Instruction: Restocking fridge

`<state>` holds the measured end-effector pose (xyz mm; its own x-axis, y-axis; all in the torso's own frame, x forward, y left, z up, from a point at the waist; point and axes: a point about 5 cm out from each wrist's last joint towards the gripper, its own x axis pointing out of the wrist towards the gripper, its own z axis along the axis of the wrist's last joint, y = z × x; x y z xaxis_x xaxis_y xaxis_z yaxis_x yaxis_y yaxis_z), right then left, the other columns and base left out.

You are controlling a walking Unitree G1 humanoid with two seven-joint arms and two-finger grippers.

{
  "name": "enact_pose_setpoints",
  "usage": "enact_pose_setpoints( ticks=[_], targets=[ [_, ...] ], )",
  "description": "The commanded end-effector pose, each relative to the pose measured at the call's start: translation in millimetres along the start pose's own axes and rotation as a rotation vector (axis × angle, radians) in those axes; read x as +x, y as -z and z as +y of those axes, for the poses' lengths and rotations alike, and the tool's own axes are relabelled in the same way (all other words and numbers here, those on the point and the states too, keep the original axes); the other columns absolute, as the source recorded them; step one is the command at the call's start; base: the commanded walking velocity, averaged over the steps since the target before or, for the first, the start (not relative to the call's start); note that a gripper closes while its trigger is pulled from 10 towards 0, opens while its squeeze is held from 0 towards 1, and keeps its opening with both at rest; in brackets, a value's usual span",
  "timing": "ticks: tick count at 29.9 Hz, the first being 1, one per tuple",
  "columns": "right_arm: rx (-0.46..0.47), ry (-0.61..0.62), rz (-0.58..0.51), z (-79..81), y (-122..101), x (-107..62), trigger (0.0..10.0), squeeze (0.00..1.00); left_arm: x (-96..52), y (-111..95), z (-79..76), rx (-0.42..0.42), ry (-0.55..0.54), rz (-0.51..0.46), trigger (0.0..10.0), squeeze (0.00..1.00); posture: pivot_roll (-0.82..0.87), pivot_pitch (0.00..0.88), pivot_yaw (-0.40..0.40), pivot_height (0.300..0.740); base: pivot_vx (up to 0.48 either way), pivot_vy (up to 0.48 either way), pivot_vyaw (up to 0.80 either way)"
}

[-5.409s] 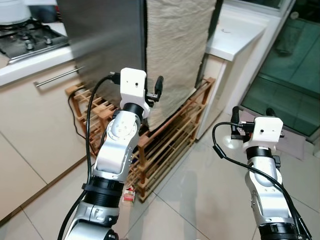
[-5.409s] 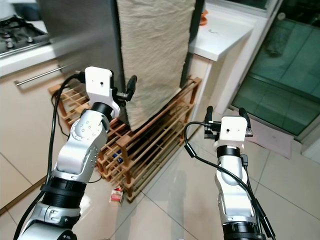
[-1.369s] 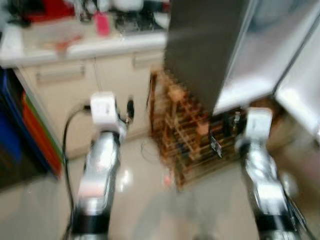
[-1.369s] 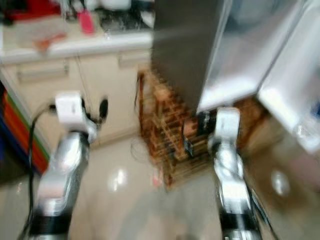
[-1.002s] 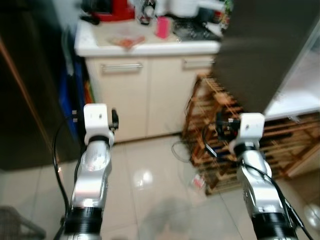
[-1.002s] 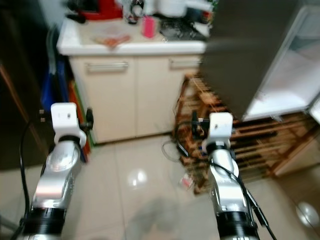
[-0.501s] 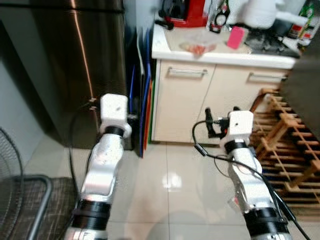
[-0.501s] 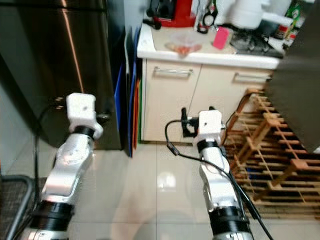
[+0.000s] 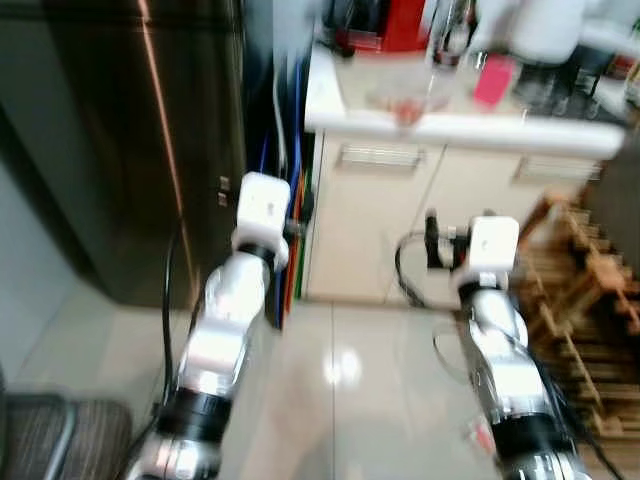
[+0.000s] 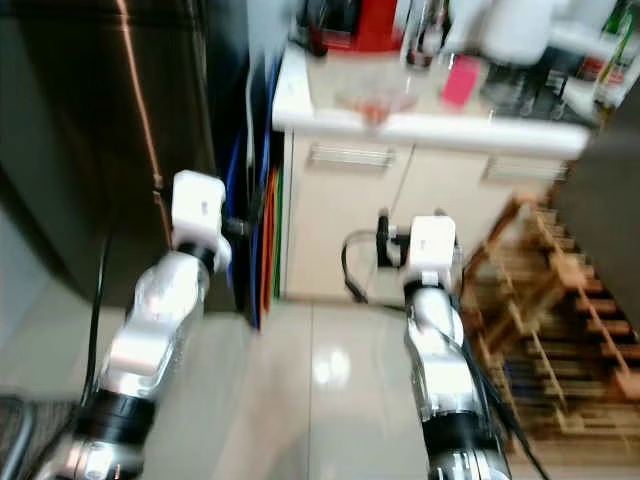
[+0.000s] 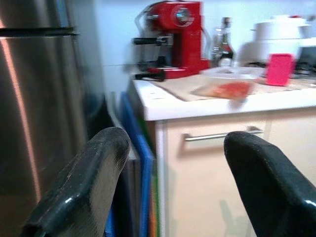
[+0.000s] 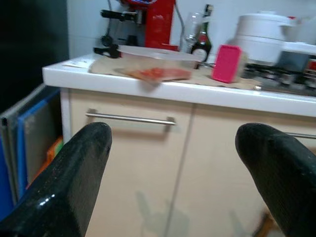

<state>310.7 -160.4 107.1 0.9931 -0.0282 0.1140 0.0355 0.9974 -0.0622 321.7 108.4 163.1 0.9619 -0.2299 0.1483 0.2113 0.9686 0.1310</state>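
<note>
— What do the head views show?

— A blurred kitchen. Both silver arms are raised in front of the robot, the left gripper [image 9: 300, 205] near a dark steel fridge [image 9: 130, 140] that stands on the robot's left with its door shut, the right gripper [image 9: 432, 240] in front of a cream cabinet [image 9: 370, 230]. Coloured boards [image 9: 290, 180], blue and orange, stand on edge in the gap between fridge and cabinet. On the white table [image 9: 450, 125] above the cabinet are a red coffee machine [image 9: 385, 25], a clear plastic tub [image 9: 400, 95] with something red inside, a pink box [image 9: 493, 80] and a white pot [image 9: 545, 25]. A wooden rack [image 9: 585, 290] stands on the floor to the robot's right, and the tiled floor [image 9: 340, 400] shines under a light.

— And the left wrist view?

— Its jaws are spread wide, holding nothing. Between the fingers [image 11: 81, 187] you see the fridge's steel side [image 11: 34, 98], the blue board, the cabinet's bar handle [image 11: 222, 134], and on the table the coffee machine, a dark bottle [image 11: 224, 47], the tub [image 11: 229, 84] and the pink box.

— The right wrist view?

— Jaws spread wide too, and empty. Past the fingers [image 12: 69, 182] are the cabinet front with its bar handle, the tub at the table's edge, the pink box [image 12: 227, 63] beside it, the bottle and the white pot [image 12: 264, 32] on a stove.
</note>
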Motion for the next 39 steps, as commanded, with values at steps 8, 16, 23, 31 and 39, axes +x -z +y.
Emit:
enact_pose_setpoints(
  ticks=[8, 16, 23, 31, 39],
  targets=[
    [0.003, -0.025, -0.001, 6.3, -2, 7.0, 10.0, 0.0, -1.3, 8, 2.8, 0.007, 0.008, 0.03, 10.0, 0.0, 0.04, 0.0, -0.045, 0.74, 0.461, 0.0, 0.0],
    [0.002, -0.031, -0.015, 7.9, -6, 14.0, 10.0, 0.0, -4.7, 12, 13.4, -0.019, -0.028, 0.037, 10.0, 0.0, 0.06, 0.0, -0.059, 0.74, 0.465, 0.0, 0.0],
    [0.0, -0.033, -0.016, -0.3, -3, 9.2, 10.0, 0.0, -14.9, 25, 26.1, -0.037, -0.089, 0.092, 10.0, 0.0, 0.05, 0.0, -0.068, 0.74, 0.48, 0.0, 0.0],
    [-0.004, -0.033, -0.021, -0.8, -6, 13.7, 10.0, 0.0, -10.7, 19, 24.5, 0.016, -0.079, 0.063, 10.0, 0.0, 0.06, 0.0, -0.08, 0.74, 0.18, 0.0, 0.0],
    [-0.008, -0.047, -0.032, 5.1, -10, 19.9, 10.0, 0.0, -3.4, 8, 20.9, 0.008, -0.067, 0.008, 10.0, 0.0, 0.06, 0.0, -0.078, 0.74, 0.25, -0.332, 0.0]
  ],
)
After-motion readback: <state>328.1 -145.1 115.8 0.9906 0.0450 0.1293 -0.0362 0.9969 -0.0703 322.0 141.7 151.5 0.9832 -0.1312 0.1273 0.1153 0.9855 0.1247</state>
